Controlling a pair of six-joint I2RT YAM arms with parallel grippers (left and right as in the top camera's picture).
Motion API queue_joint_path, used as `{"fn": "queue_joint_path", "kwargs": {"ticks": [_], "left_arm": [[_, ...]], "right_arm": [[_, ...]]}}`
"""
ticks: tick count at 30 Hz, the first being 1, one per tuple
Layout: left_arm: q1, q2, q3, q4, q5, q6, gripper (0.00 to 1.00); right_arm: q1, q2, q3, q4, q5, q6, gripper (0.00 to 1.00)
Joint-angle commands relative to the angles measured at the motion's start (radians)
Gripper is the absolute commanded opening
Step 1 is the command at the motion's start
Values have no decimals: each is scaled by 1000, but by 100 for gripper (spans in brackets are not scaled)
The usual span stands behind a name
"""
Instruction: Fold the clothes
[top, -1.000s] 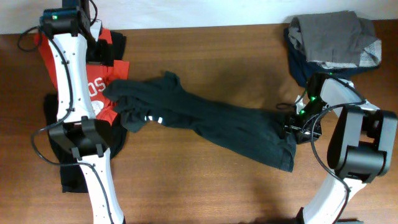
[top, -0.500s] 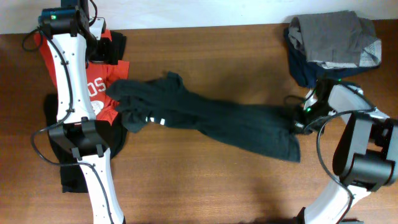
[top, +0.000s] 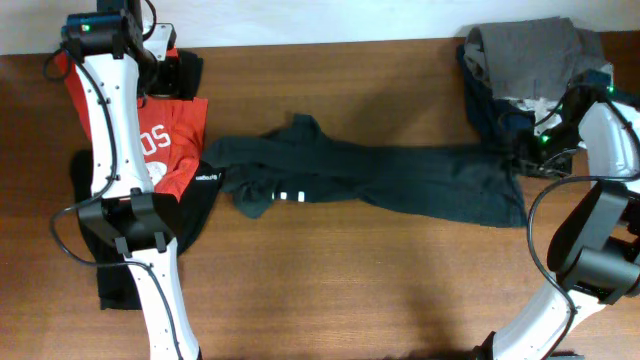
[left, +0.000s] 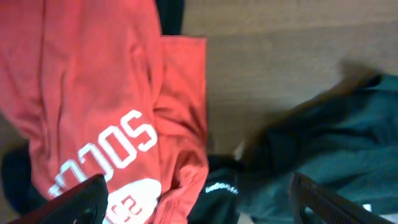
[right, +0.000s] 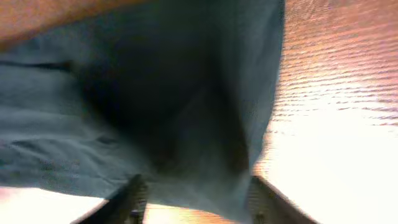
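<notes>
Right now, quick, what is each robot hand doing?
Left gripper: open, holding nothing.
Right gripper: cannot tell; the dark green shirt lies between its jaws.

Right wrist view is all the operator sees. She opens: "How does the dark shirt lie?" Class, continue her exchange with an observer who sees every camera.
Observer: The dark shirt lies stretched sideways across the table, left to right.
Operator: What's past its right end?
Observer: A grey and navy pile at the far right corner.
Operator: And the left claw?
Observer: The left claw is open and empty, above the red shirt.
</notes>
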Motion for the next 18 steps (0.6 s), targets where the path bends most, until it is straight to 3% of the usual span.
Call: {"fn": "queue_joint_path", "kwargs": {"ticks": [1,3,10,13,18], "left_arm": [[-26,-4,19,51,123,96,92],[-68,-4,3,105,175,150,91],[-265,81,-59,269,133,382,91],[-307,153,-59,281,75,402,90],[-320,229,-59,301,138,383,90]], "right_arm": [[3,1,91,-74,5,-13,68],[3,1,141,-126,-4,-10,71],[16,1,209,-210,-58,-9,72],[31,1,209,-219,-58,-9,72],[51,1,208,-222,-58,-9,72]]}}
